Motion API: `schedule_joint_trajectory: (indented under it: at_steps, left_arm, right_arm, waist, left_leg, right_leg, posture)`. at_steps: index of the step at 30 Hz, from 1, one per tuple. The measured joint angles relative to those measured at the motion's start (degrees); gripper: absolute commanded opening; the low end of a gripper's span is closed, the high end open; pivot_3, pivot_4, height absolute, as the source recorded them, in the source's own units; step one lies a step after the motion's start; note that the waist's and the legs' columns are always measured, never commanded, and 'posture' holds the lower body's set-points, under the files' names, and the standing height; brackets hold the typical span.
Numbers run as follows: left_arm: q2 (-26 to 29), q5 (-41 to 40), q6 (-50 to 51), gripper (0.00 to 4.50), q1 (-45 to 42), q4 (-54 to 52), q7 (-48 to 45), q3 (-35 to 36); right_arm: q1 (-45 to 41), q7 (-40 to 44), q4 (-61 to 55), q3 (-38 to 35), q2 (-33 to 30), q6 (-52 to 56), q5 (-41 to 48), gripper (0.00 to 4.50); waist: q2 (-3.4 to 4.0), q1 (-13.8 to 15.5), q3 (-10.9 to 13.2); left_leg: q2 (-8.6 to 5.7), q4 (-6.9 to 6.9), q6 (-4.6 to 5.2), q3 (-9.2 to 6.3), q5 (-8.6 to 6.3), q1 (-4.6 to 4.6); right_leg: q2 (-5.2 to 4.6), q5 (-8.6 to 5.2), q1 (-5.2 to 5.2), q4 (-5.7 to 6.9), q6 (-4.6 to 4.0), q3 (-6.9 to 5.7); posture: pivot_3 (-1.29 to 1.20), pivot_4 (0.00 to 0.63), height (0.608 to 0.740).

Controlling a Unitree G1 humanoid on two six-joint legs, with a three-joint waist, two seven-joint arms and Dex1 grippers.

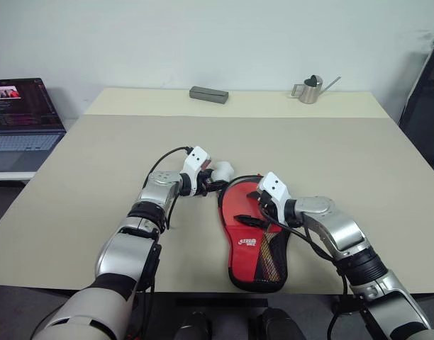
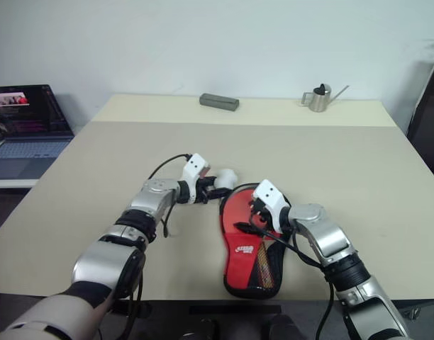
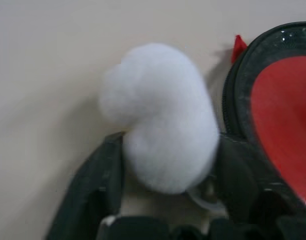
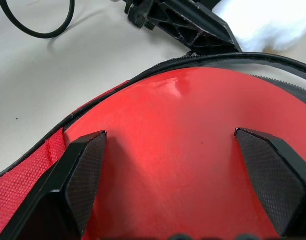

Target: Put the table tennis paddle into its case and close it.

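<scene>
The case (image 1: 258,248), red with a mesh panel and black rim, lies flat near the table's front edge with its round end unzipped. The table tennis paddle (image 4: 178,150) sits inside it, and its red face shows through the opening. My right gripper (image 4: 170,135) hovers open over that red face, fingers spread wide with nothing between them. The white fluffy pom-pom (image 3: 163,115) rests on the table at the far left of the case's round end. My left gripper (image 1: 214,181) has a finger on each side of the pom-pom, pressed against it.
A laptop (image 1: 22,117) stands open on a side table at the left. A grey box (image 1: 208,94) and a small metal watering can (image 1: 313,88) sit along the table's far edge. A dark flat panel stands at the right.
</scene>
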Motion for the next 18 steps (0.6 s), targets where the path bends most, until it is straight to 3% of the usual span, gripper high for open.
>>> schedule_joint_trajectory:
  at_steps: [5, 18]
  left_arm:
    - [0.0, 0.0, 0.0, 0.20, 0.1, -0.1, -0.8, 0.6]
    - [2.9, -2.4, 1.6, 0.11, 2.2, -6.3, -6.7, 3.3]
  right_arm:
    - [0.1, -2.5, 0.3, -0.1, 1.2, -0.5, -1.4, 4.50]
    - [-0.6, -7.3, 0.8, 0.5, 3.4, 2.6, -3.4, 4.50]
  waist:
    - [0.00, 0.0, 0.0]
    - [-0.01, 0.0, 0.0]
  left_leg:
    - [0.00, 0.03, 0.00, 0.00, 0.00, 0.00]
    - [0.02, 0.02, 0.00, -0.03, 0.00, 0.02]
  right_leg:
    - [0.00, 0.00, 0.00, 0.01, 0.00, 0.01]
    - [0.00, 0.04, 0.02, 0.02, -0.07, 0.01]
  posture:
    - [0.00, 0.150, 0.740]
    - [0.00, 0.150, 0.740]
